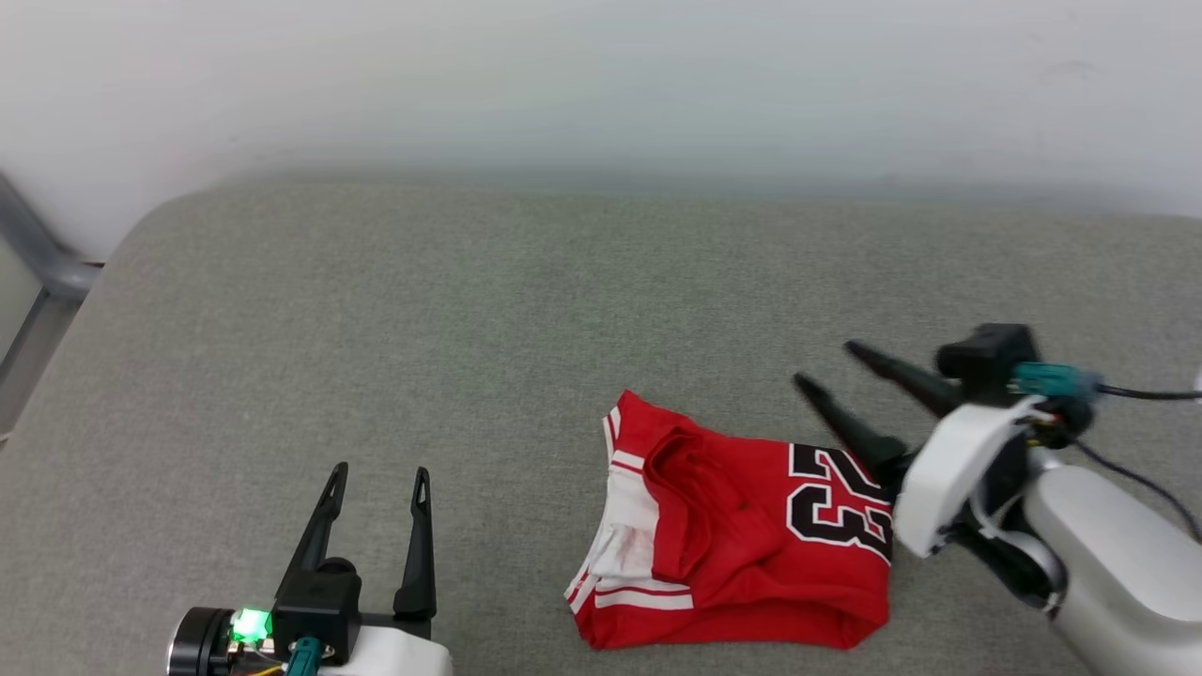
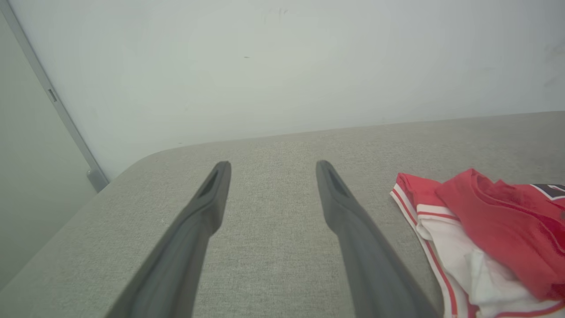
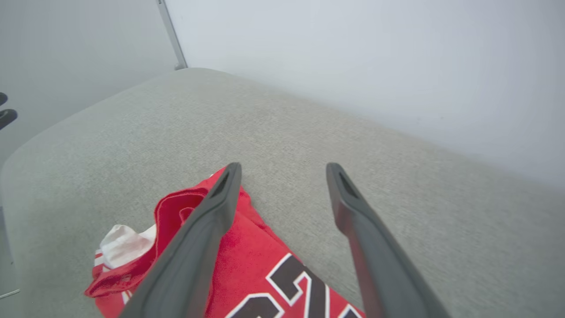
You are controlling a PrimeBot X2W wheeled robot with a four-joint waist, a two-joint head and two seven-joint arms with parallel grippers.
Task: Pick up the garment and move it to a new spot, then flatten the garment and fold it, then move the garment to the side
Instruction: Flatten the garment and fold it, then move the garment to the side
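Note:
The garment (image 1: 742,540) is a red jersey folded into a compact bundle on the grey cushion, with a black "23" facing up at its right and white striped sleeve fabric at its left. It also appears in the left wrist view (image 2: 490,225) and the right wrist view (image 3: 247,265). My right gripper (image 1: 828,365) is open above the garment's far right edge, with nothing between its fingers (image 3: 220,207). My left gripper (image 1: 377,472) is open at the lower left, well apart from the garment, fingers (image 2: 212,194) over bare cushion.
The grey cushion (image 1: 423,329) spreads wide to the left and behind the garment, ending at a pale wall (image 1: 601,84). A grey metal frame (image 1: 42,249) runs past the cushion's far left corner.

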